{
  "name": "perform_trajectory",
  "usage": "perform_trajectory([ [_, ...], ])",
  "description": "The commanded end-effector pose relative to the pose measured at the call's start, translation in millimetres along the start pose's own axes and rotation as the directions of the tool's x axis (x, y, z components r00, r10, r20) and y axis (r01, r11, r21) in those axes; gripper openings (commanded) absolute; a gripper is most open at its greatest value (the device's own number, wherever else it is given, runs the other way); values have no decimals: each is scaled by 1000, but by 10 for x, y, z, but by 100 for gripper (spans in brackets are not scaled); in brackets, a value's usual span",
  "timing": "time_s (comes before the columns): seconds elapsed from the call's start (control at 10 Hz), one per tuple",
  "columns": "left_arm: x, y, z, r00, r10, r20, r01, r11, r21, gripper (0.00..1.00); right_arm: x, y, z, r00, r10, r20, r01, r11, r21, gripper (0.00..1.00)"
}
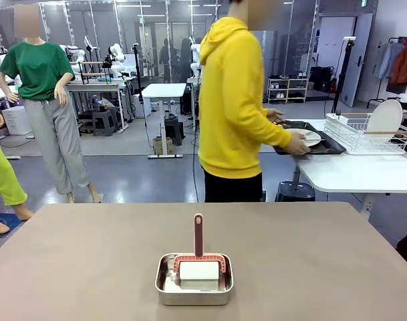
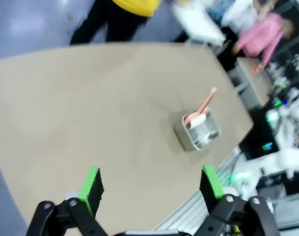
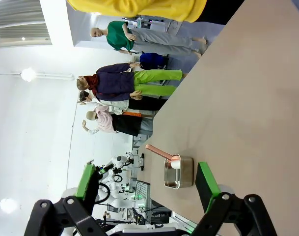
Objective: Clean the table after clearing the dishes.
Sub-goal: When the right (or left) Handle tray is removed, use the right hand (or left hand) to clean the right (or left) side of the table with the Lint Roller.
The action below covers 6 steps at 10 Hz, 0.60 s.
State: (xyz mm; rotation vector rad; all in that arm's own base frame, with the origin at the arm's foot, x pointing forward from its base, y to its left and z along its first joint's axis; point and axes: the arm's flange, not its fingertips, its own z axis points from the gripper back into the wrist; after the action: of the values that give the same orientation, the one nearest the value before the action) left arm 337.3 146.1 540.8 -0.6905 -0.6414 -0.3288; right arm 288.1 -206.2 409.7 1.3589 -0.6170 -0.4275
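Table: The big brown table has no dishes on its top, just one small pan.
Dishes: The white dishes lie on a dark tray. The tray sits on a white table, off past the far right corner of the brown table, just beside a wire dish rack.
Person: A person in a yellow top stands past the far edge, turned to the white table. One hand is at the tray.
Pan: The small steel pan sits near the robot's edge of the table, about the middle of that edge and well away from the corners.
Cleaning tool: A cleaning tool with a white head and a pink handle rests in the pan, its handle sticking up. Nothing touches it.
Left pincer: The left pincer is wide open and holds nothing. It hangs above the table, with the pan well ahead of it.
Right pincer: The right pincer is wide open too, and empty. The pan is ahead of it, not touching.
Done: The clearing part looks finished, since the dishes are off the brown table.
Left to do: The cleaning itself does not look started. I think a pincer must first pick the tool out of the pan, then go over the whole top, edge to edge.
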Motion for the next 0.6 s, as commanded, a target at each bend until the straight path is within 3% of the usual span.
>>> perform_trajectory([
  [0.0, 594, -440, -350, 949, -240, -205, 256, 965, 56, 100, -29, 46, 8, 1000, 0, 6, 0, 1000, 8, 100],
  [0.2, 1060, -839, -981, 824, -428, -372, 451, 892, -26, 100, -29, 46, 8, 1000, 0, 6, 0, 1000, 8, 100],
  [0.5, 1317, -1304, -2149, 629, -565, -534, 583, 797, -158, 100, -29, 46, 8, 1000, 0, 6, 0, 1000, 8, 100],
])
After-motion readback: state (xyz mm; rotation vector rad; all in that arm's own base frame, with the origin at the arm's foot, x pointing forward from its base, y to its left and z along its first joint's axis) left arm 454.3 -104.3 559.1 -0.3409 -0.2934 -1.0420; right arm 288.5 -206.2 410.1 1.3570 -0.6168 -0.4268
